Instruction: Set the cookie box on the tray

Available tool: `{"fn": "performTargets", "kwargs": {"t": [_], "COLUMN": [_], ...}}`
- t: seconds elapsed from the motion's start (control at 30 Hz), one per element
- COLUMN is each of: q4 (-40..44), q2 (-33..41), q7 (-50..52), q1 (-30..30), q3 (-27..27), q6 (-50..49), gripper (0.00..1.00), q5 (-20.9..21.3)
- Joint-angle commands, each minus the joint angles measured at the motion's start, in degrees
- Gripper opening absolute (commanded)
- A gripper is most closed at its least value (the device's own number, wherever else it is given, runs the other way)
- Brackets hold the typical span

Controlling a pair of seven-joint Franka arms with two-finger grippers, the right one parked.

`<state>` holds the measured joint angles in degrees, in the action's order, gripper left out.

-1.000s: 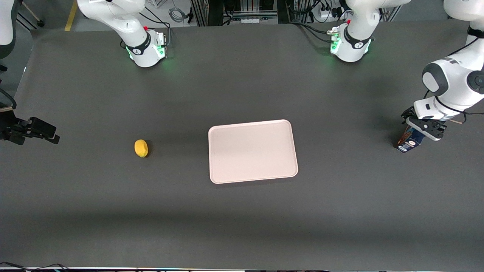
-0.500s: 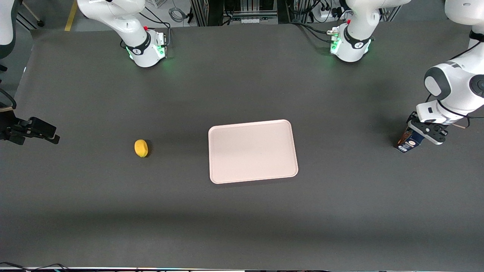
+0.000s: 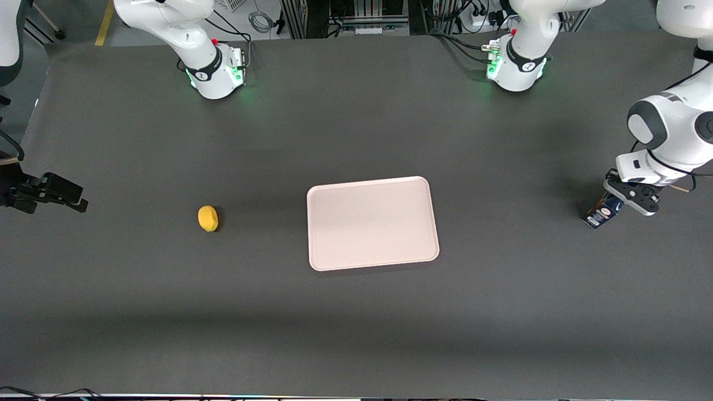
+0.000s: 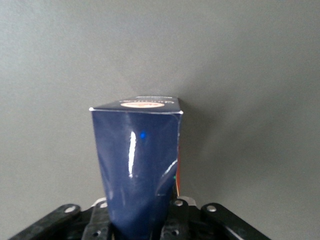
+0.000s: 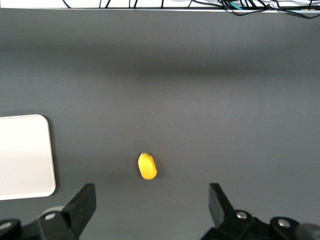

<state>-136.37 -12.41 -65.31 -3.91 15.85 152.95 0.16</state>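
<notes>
Our end effector (image 3: 628, 199) grips the box (image 3: 600, 215) at the working arm's end; the tray (image 3: 372, 223) sits bare, transfer not yet made.

Dark grey table (image 5: 200, 75), small yellow rounded lump (image 5: 147, 166) lying on it, corner of a pale-pink tray (image 5: 25, 155) well apart toward the working arm's end

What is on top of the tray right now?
Nothing lies on the tray. The cookie box stands on the table toward the working arm's end, at the gripper; its base is hidden.
</notes>
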Motion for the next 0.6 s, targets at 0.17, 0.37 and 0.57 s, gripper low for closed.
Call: {"fn": "performTargets", "kwargs": {"t": [0.17, 0.37, 0.57], "q4": [7.51, 14.98, 24.73], "q2": [0.01, 0.54, 1.33], "q7": [-2.1, -2.36, -2.54], "q1": [0.04, -0.05, -0.22], "q3": [-0.03, 0.32, 0.85], "q6": [-8.71, -16.97, -27.86], "gripper": [0.17, 0.17, 0.18], "q5": [-1.65, -2.09, -2.79]}}
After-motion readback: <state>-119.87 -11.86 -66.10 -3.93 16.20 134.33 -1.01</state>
